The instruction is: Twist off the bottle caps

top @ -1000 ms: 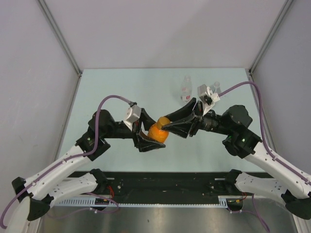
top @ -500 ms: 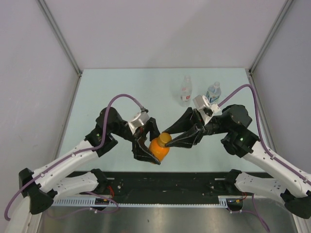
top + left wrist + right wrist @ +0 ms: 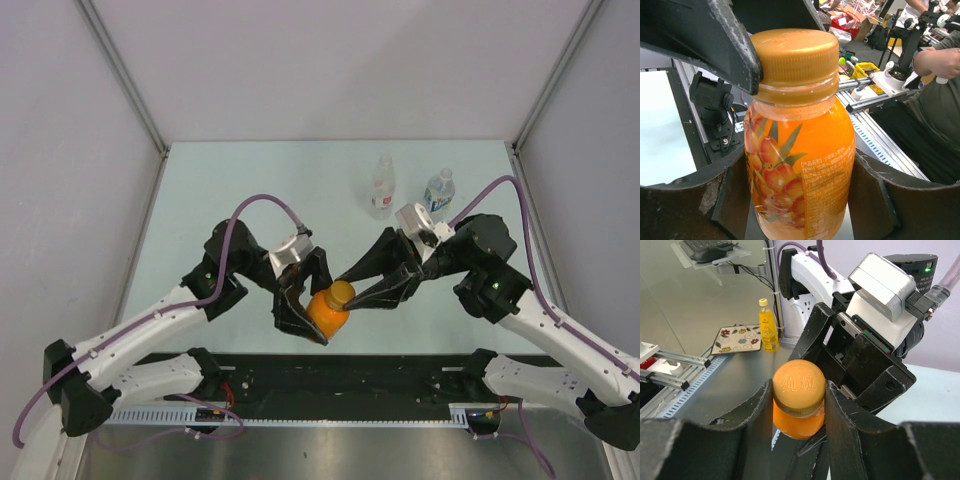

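Note:
My left gripper [image 3: 305, 312] is shut on the orange bottle [image 3: 326, 312] and holds it tilted above the table's near edge; its body fills the left wrist view [image 3: 800, 160] between the two fingers. My right gripper [image 3: 346, 285] is shut on the orange cap [image 3: 341, 292], which shows clamped between both fingers in the right wrist view [image 3: 798, 385]. The cap sits on the bottle's neck [image 3: 794, 62]. The clear bottle with the red-white label [image 3: 381, 187] and the clear bottle with the blue-white label [image 3: 438, 190] stand at the back of the table. Their caps are too small to make out.
The pale green table [image 3: 240, 180] has metal frame posts at its left and right edges. A black rail strip [image 3: 340, 375] runs along the near edge below the held bottle. Both arms cross toward the middle front.
Both grippers have moved with the orange bottle toward the near edge of the table. The left arm has turned its gripper and the bottle tilts about as much as before.

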Robot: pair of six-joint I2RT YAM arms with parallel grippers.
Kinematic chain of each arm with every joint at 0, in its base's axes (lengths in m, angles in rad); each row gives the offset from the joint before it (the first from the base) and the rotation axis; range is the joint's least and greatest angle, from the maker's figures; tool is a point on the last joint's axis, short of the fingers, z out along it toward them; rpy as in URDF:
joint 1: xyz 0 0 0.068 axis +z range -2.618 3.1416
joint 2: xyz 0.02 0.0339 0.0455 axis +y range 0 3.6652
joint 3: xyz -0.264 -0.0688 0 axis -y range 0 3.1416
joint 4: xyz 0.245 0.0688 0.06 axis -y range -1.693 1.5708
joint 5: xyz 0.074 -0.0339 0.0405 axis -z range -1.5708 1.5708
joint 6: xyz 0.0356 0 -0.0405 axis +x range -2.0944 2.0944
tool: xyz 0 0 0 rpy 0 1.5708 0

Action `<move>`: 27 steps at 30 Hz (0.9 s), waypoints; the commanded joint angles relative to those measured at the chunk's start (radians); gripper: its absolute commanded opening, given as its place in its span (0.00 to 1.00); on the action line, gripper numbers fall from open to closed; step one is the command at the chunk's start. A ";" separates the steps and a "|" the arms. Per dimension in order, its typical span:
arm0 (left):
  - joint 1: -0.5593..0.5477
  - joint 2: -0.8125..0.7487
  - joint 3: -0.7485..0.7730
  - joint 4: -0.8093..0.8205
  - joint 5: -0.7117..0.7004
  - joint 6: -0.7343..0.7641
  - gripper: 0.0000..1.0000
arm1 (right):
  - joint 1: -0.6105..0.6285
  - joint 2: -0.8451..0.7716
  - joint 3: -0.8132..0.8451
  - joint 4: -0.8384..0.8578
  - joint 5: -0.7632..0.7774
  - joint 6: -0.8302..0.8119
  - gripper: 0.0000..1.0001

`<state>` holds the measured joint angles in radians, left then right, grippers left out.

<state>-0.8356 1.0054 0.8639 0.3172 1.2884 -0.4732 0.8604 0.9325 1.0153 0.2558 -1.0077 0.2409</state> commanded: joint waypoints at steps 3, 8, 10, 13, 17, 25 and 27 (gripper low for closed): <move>0.006 -0.007 0.070 -0.055 -0.067 0.100 0.00 | -0.001 0.002 -0.009 -0.096 0.006 -0.006 0.03; 0.006 -0.016 0.070 -0.089 -0.087 0.131 0.00 | -0.004 0.009 0.000 -0.119 0.038 -0.008 0.25; 0.006 -0.021 0.070 -0.098 -0.097 0.140 0.00 | -0.004 0.011 0.003 -0.127 0.049 -0.008 0.33; 0.006 -0.022 0.069 -0.113 -0.112 0.156 0.00 | -0.004 0.014 0.011 -0.139 0.060 -0.011 0.47; 0.006 -0.030 0.070 -0.130 -0.132 0.174 0.00 | -0.004 0.011 0.022 -0.155 0.083 -0.015 0.63; 0.006 -0.040 0.075 -0.162 -0.172 0.206 0.00 | -0.004 0.003 0.035 -0.188 0.112 -0.023 0.77; 0.006 -0.047 0.075 -0.174 -0.202 0.215 0.00 | -0.004 -0.004 0.040 -0.200 0.133 -0.032 0.80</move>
<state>-0.8345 0.9916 0.8944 0.1429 1.1374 -0.3058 0.8543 0.9489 1.0157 0.0803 -0.9184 0.2283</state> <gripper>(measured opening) 0.681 0.767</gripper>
